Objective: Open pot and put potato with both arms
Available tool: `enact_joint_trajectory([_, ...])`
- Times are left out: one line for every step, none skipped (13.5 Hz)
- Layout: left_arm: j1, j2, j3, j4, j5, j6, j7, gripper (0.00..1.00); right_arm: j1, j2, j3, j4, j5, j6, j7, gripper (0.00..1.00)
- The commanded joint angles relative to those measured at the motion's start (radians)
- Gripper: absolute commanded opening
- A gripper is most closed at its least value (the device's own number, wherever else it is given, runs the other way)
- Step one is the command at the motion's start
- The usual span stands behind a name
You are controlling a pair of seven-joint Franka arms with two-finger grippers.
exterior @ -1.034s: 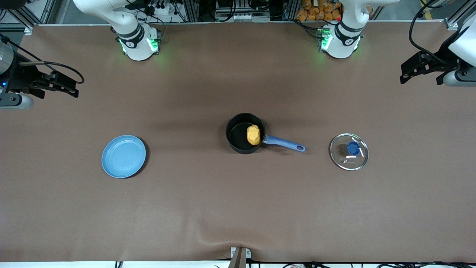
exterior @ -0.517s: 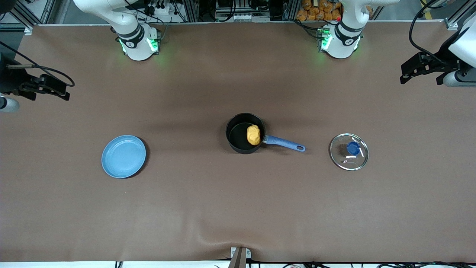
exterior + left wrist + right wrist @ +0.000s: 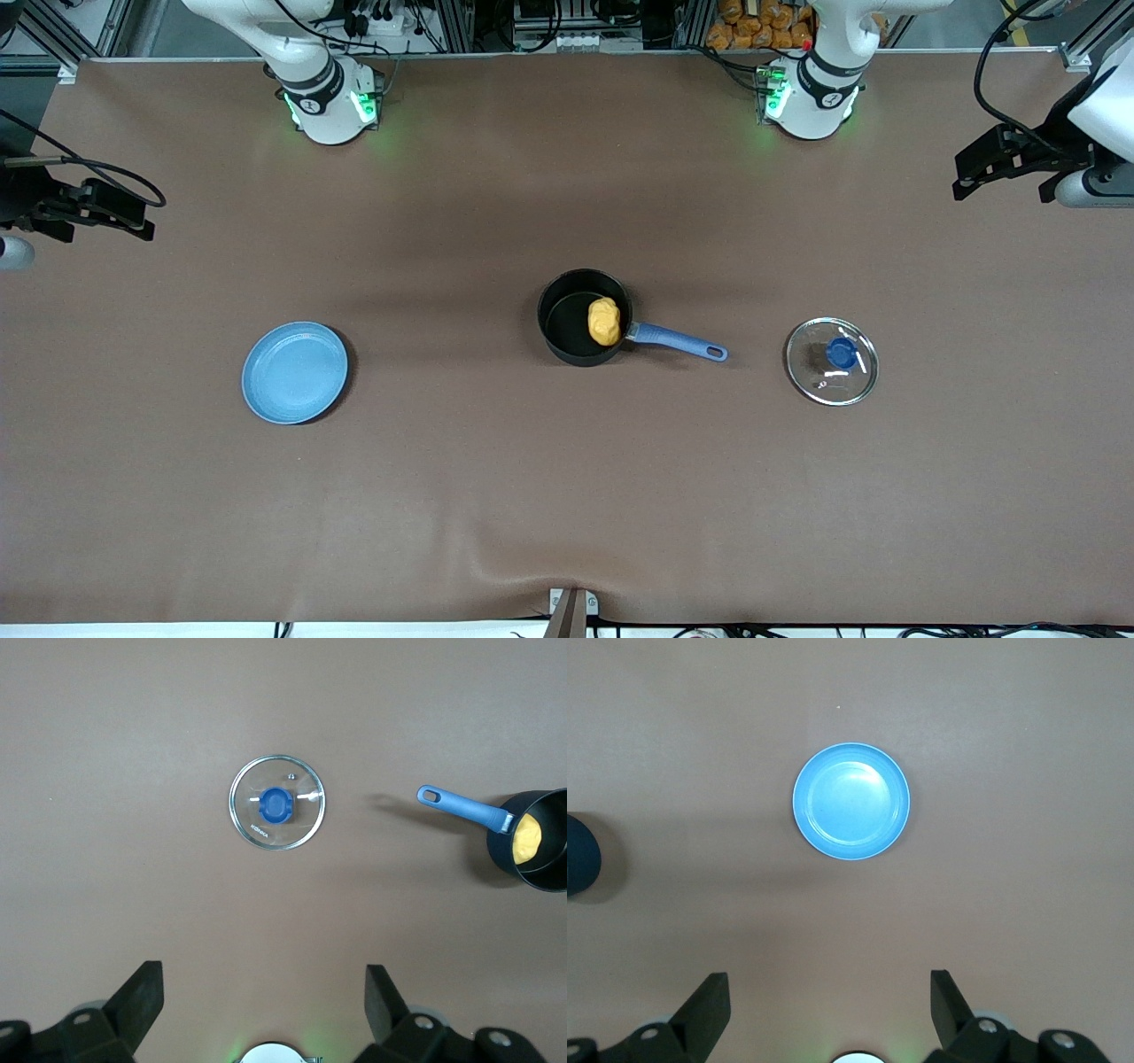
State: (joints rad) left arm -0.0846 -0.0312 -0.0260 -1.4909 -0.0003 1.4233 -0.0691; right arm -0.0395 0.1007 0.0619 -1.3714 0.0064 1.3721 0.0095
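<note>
Both grippers sit spread wide and empty, as I read their wrist views: the left gripper (image 3: 264,1010) high over the table (image 3: 496,496) at its own arm's end, the right gripper (image 3: 831,1010) high at the other end. From there I work outward from the pot (image 3: 585,317), which stands mid-table with its mouth uncovered and the potato (image 3: 604,321) inside, resting against the wall where the handle (image 3: 678,341) joins. The lid (image 3: 831,361) lies flat on the table, knob up, toward the left arm's end and well apart from the handle tip. The plate (image 3: 295,372) lies bare toward the right arm's end.

I judge the task done, so the step in hand is parking the 2 arms. To do that well I would keep them high and outboard, fingers apart, and avoid sweeping over the pot.

Open room is generous: broad bare cloth lies nearer the camera, and the 3 items stand well apart in 1 row.
</note>
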Motion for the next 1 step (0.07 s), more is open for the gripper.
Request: enact_joint_trajectory([-0.006, -0.006, 0.002, 0.001, -0.007, -0.007, -0.001, 1.0, -0.002, -0.007, 0.015, -0.003, -0.045, 0.025, -0.057, 1.0])
